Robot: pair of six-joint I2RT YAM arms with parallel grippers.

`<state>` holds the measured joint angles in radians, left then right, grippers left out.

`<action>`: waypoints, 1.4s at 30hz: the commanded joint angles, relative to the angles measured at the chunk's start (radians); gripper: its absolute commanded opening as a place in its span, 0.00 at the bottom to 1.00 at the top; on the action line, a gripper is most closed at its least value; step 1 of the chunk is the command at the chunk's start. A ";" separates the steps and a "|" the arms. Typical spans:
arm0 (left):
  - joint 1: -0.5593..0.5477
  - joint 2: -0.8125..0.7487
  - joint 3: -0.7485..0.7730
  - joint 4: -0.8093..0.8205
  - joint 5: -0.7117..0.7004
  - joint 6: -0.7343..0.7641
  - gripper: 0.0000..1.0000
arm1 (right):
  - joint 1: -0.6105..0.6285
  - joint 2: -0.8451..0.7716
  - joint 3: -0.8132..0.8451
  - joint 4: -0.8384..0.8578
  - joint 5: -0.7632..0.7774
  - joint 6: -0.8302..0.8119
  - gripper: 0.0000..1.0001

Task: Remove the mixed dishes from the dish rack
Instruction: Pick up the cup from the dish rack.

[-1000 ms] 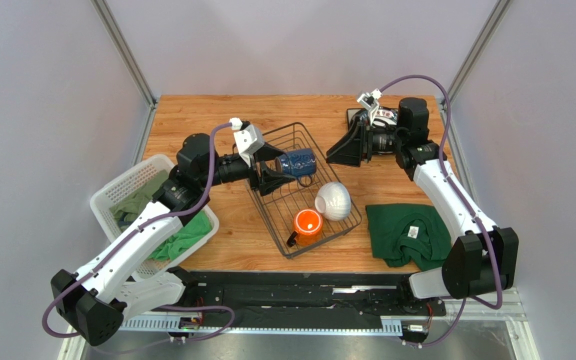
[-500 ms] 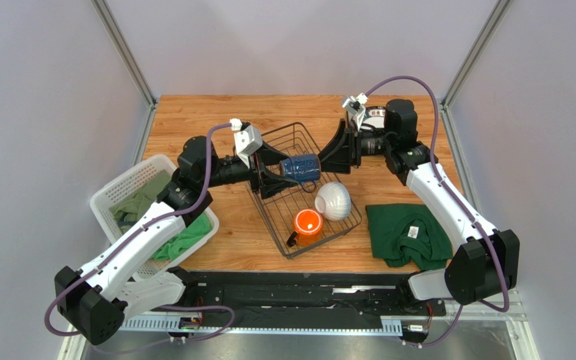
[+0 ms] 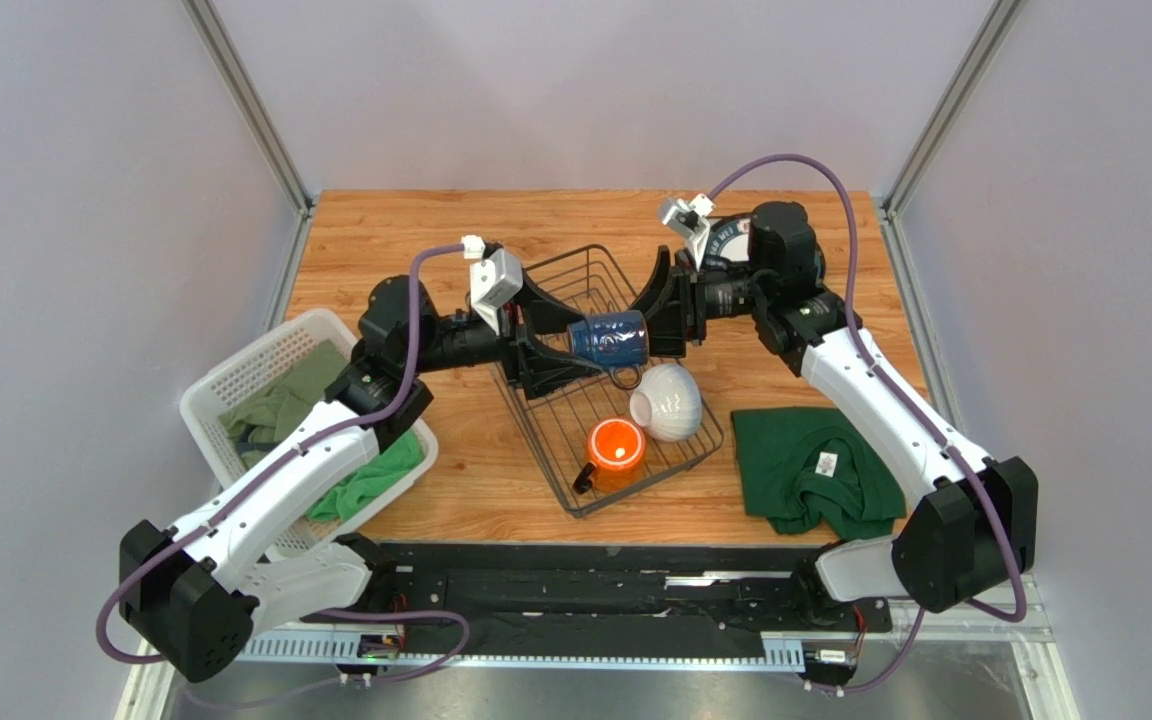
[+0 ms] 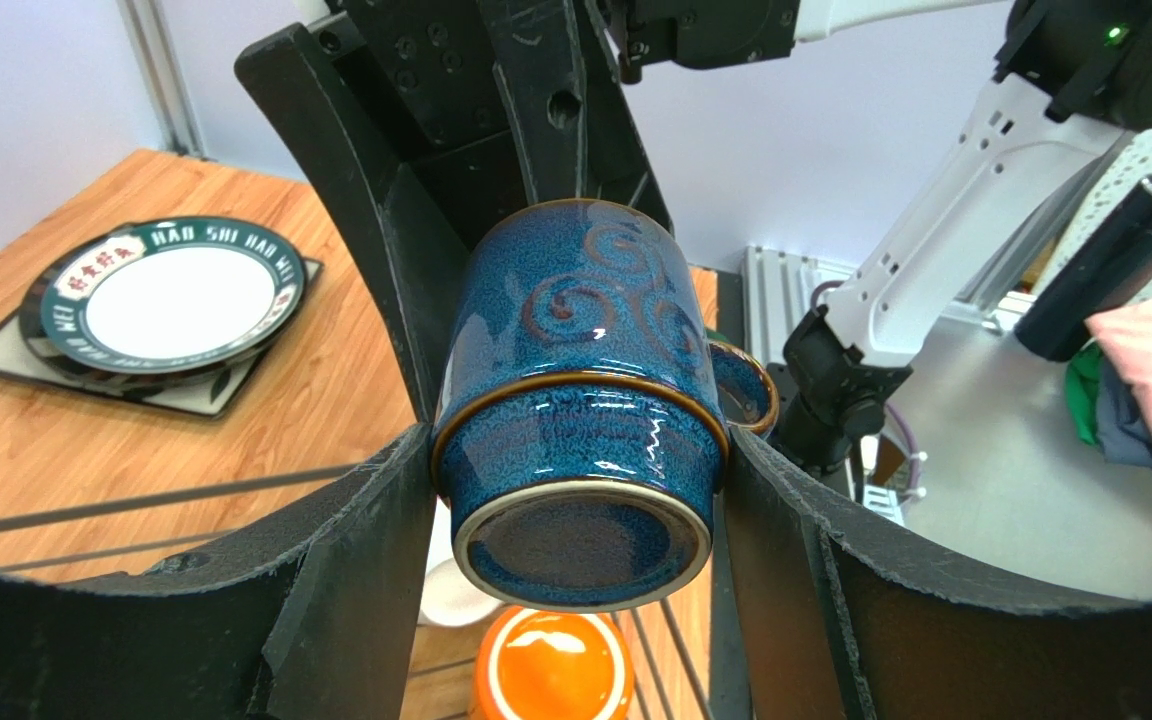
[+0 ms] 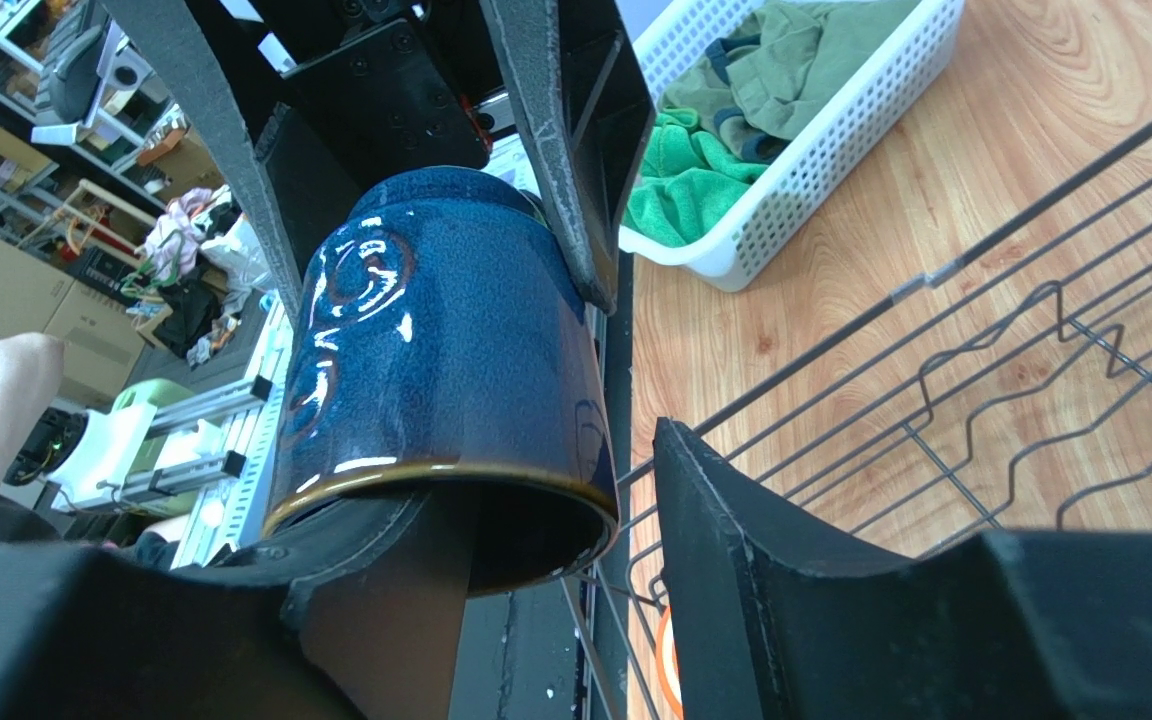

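The dark blue mug (image 3: pixel 606 336) (image 4: pixel 582 405) lies on its side in the air above the dish rack (image 3: pixel 537 438), with my left gripper (image 3: pixel 582 342) (image 4: pixel 582 503) shut on its base end. My right gripper (image 3: pixel 660 315) (image 5: pixel 567 495) is open at the mug's (image 5: pixel 432 345) mouth. One finger sits inside the opening and the other outside the wall, a gap showing. An orange mug (image 3: pixel 615 446) (image 4: pixel 552 668) and a white ribbed bowl (image 3: pixel 668 401) rest in the rack's near end. A green-lettered round plate (image 4: pixel 177 293) lies on a square plate on the table.
A white slotted basket (image 3: pixel 237 383) (image 5: pixel 823 135) with green cloths stands at the left. A dark green cloth (image 3: pixel 815 468) lies right of the rack. The rack's wires (image 5: pixel 1018 345) run well below my right gripper.
My right gripper has swung left from the plates to the mug's mouth and closed slightly. The left gripper has moved the mug a little toward it.
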<state>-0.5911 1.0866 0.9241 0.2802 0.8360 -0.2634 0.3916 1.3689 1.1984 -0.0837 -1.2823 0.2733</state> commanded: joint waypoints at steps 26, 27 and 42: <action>0.039 -0.039 -0.024 -0.005 -0.047 0.030 0.48 | 0.021 -0.036 0.013 0.015 0.014 -0.039 0.00; 0.042 -0.047 -0.024 -0.025 -0.057 0.044 0.52 | 0.021 -0.033 0.016 0.012 0.012 -0.036 0.00; 0.057 -0.116 -0.093 -0.033 -0.032 0.118 0.91 | 0.016 -0.033 0.030 -0.002 -0.009 -0.036 0.00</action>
<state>-0.5400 1.0004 0.8486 0.2241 0.8005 -0.1982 0.4088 1.3678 1.1957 -0.1017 -1.2499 0.2459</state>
